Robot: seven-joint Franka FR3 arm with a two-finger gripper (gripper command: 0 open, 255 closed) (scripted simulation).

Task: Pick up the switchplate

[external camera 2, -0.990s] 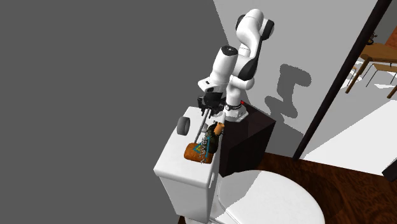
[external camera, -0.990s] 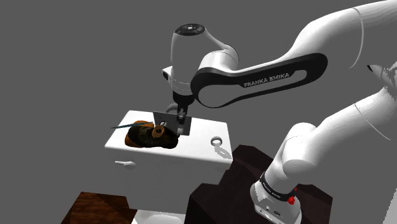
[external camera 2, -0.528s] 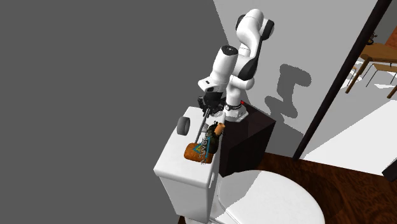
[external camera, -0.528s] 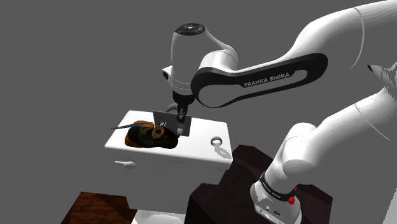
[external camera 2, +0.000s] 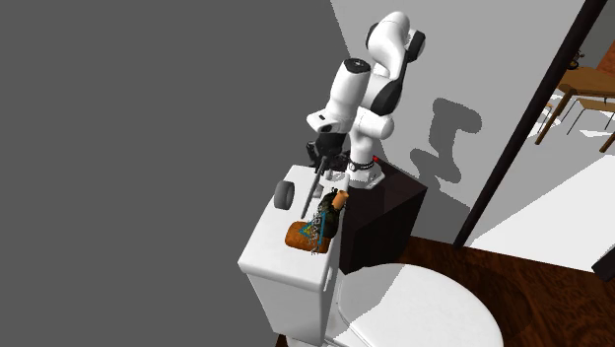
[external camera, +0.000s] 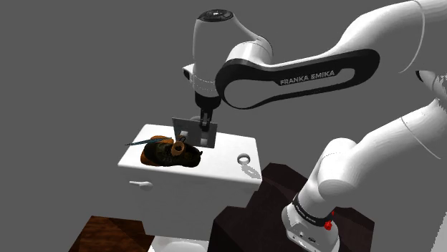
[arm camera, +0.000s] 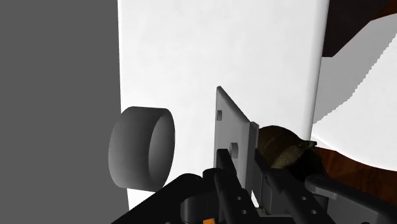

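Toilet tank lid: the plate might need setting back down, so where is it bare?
The tank lid is bare between the brown clutter and the grey ring, below the claw holding the switchplate. It is also bare at the end beyond the clutter, away from the ring. It is crowded where the clutter lies.

Home bathroom, white toilet tank (external camera: 179, 192), toilet bowl (external camera 2: 414, 308), dark wood floor (external camera 2: 537, 278)

Wrist view: switchplate (arm camera: 232, 127) lower end hidden between fingers (arm camera: 224, 175); brown object (arm camera: 280, 147) half behind it; toilet bowl (external camera 2: 414, 308) cut at frame right.
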